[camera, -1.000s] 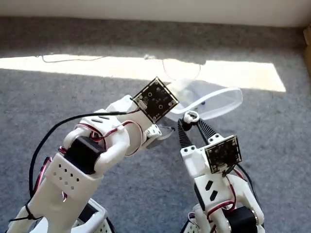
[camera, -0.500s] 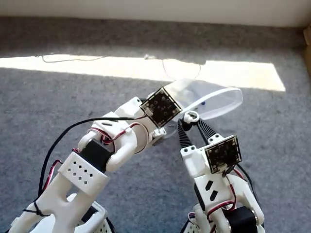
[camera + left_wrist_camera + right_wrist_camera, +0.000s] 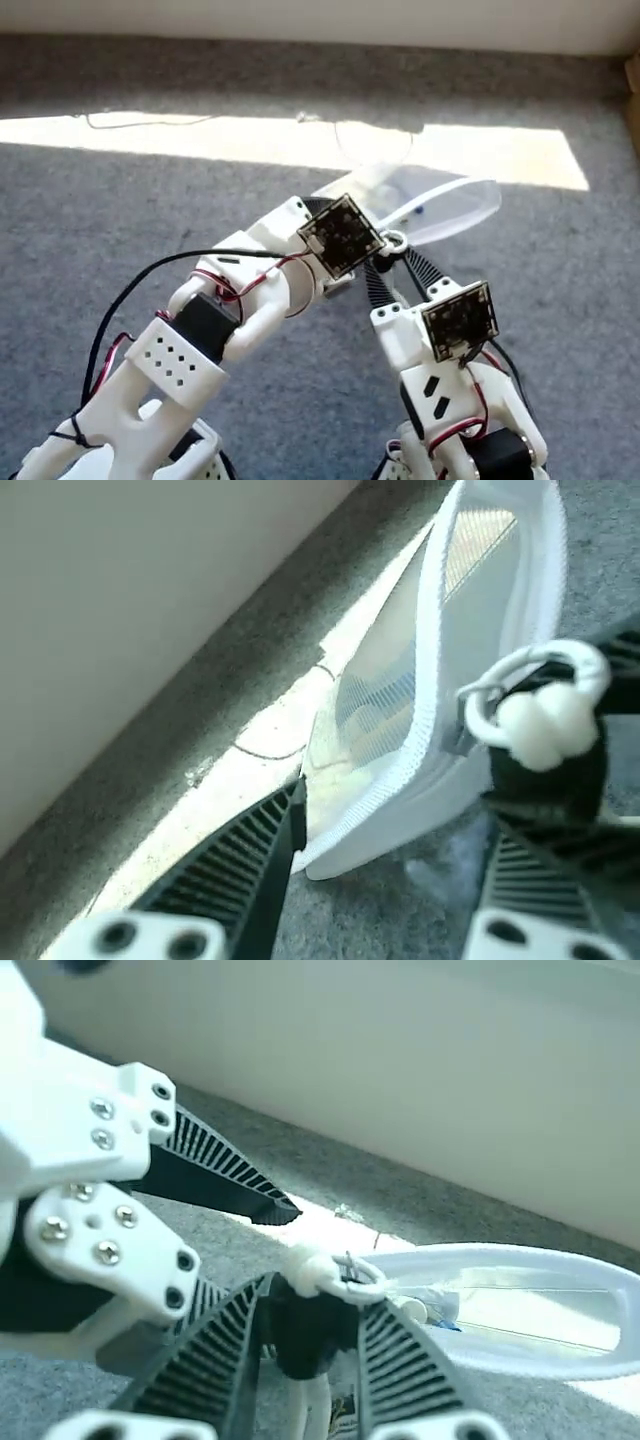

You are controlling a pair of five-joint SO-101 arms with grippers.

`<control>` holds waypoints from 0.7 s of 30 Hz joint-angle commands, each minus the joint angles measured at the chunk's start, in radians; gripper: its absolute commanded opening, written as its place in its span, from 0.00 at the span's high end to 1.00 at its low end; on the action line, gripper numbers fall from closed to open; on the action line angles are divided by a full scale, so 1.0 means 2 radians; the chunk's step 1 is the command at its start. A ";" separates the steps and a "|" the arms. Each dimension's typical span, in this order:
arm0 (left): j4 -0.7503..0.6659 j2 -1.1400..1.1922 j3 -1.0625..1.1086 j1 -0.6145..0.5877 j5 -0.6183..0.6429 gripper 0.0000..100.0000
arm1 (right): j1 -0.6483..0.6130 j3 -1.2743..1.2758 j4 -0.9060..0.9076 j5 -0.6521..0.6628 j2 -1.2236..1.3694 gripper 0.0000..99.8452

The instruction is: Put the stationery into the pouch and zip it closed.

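- Right gripper [image 3: 315, 1305]: ribbed black fingers drawn in on the zip pull [image 3: 320, 1272], clamped on its dark tab. The metal ring and white bead stand just above the fingertips. In the high view its fingers form a narrow V that meets at the ring.
- Left gripper [image 3: 395, 820]: jaws well apart and holding nothing. The near corner of the pouch lies between them, and its stitched edge touches the tip of one finger [image 3: 285, 830]. It sits just beside the right gripper, at the same end of the pouch.
- Pouch [image 3: 445, 205]: clear plastic with a white zip edge, held up off the carpet at its pull end by the right gripper, beyond both grippers. Its mouth gapes open in a long loop, and its far end lies in the sunlit strip.
- Contents: a small white and blue item [image 3: 432, 1312] inside the pouch near the pull, too small to name.
- Carpet [image 3: 130, 230]: grey and short-piled, crossed by a sunlit strip [image 3: 200, 135].
- Wall [image 3: 450, 1080]: pale, meeting the carpet behind the pouch.
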 commanded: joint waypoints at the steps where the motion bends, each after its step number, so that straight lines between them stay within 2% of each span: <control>1: -0.017 -0.012 0.006 0.028 -0.018 0.72 | -0.018 -0.036 0.000 -0.001 -0.006 0.99; 7: -0.080 -0.013 0.051 0.036 -0.018 0.76 | -0.018 -0.036 0.005 -0.001 -0.008 0.99; 12: -0.105 -0.013 0.069 0.036 -0.015 0.77 | -0.019 -0.036 0.010 -0.001 -0.010 0.99; 21: -0.131 -0.017 0.091 0.036 -0.015 0.96 | -0.015 -0.036 0.008 -0.002 -0.011 0.99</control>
